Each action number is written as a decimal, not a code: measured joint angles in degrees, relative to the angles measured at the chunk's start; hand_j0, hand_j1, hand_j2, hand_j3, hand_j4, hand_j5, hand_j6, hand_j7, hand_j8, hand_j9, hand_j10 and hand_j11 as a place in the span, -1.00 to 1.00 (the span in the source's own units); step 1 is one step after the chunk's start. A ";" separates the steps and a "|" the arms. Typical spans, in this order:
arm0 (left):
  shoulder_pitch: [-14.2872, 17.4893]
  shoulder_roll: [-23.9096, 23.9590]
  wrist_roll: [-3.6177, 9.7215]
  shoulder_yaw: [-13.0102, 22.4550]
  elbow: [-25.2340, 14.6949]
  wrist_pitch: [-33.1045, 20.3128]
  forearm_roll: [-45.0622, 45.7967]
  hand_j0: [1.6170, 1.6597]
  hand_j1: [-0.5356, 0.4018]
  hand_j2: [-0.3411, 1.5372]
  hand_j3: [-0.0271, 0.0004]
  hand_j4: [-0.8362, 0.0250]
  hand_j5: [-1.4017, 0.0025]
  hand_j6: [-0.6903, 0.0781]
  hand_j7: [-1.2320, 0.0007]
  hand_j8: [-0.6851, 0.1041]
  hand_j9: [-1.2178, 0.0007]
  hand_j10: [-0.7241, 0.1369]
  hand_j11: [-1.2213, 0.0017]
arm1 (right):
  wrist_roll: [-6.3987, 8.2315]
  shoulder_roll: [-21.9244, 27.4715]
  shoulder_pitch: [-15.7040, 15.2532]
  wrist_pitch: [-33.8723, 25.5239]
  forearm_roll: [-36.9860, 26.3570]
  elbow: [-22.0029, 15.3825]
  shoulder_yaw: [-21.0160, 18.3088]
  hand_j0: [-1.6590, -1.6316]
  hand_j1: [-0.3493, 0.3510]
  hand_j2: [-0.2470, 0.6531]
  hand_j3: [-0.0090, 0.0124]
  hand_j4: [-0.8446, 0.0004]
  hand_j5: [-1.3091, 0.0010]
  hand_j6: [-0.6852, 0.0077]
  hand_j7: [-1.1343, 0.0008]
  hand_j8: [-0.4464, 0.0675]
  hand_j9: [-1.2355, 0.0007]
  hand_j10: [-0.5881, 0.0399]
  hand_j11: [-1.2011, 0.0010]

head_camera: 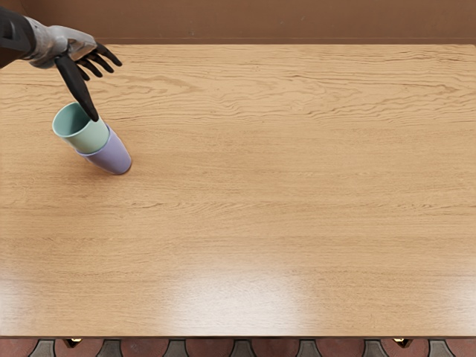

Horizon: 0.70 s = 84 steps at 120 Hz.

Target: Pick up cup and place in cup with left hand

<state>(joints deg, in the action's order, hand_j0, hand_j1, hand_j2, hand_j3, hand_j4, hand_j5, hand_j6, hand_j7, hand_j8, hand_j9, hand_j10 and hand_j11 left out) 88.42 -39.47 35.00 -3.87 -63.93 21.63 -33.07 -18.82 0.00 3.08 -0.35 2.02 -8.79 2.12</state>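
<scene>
Wooden table [297,186], pale, grain running side to side; brown wall [260,21] past its far edge, reddish floor [145,348] along the near one. Left hand [71,46]: one, black and grey, at the far left, fingers spread and gripping nothing, thumb reaching over the green cup's rim; contact cannot be told. Green cup [89,139]: one, mouth up, seated inside the purple one. Purple cup [114,155]: one, upright on the table, left side, toward the far edge.
</scene>
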 joint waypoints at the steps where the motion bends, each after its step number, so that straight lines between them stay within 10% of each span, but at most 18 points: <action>1: 0.00 0.00 0.00 0.00 -0.03 0.00 0.03 0.92 0.42 -0.60 0.97 0.51 0.66 0.31 0.61 0.26 0.61 0.25 0.61 | 0.00 0.00 0.00 0.00 0.00 0.00 0.00 -0.93 -1.00 -0.45 -0.16 1.00 1.00 0.98 1.00 0.74 1.00 0.87 1.00; 42: 0.85 0.95 0.00 -0.04 -1.93 0.21 4.67 0.92 0.42 -0.60 0.97 0.51 0.66 0.31 0.61 0.26 0.61 0.25 0.61 | -0.01 0.00 0.00 0.01 0.01 0.00 0.01 -0.93 -1.00 -0.45 -0.16 1.00 1.00 0.98 1.00 0.74 1.00 0.87 1.00; 84: 1.56 -7.92 0.00 -0.89 -15.38 0.54 18.88 0.92 0.42 -0.60 0.97 0.51 0.66 0.31 0.61 0.26 0.61 0.25 0.61 | -0.05 0.00 0.06 0.08 0.06 -0.06 0.08 -0.93 -1.00 -0.45 -0.16 1.00 1.00 0.98 1.00 0.74 1.00 0.87 1.00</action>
<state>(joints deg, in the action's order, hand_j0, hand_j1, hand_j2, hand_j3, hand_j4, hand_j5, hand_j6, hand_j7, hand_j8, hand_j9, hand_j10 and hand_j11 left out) 89.98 -47.39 35.00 -4.76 -79.31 22.17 -14.18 -18.87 0.00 3.14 -0.27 2.08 -8.85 2.19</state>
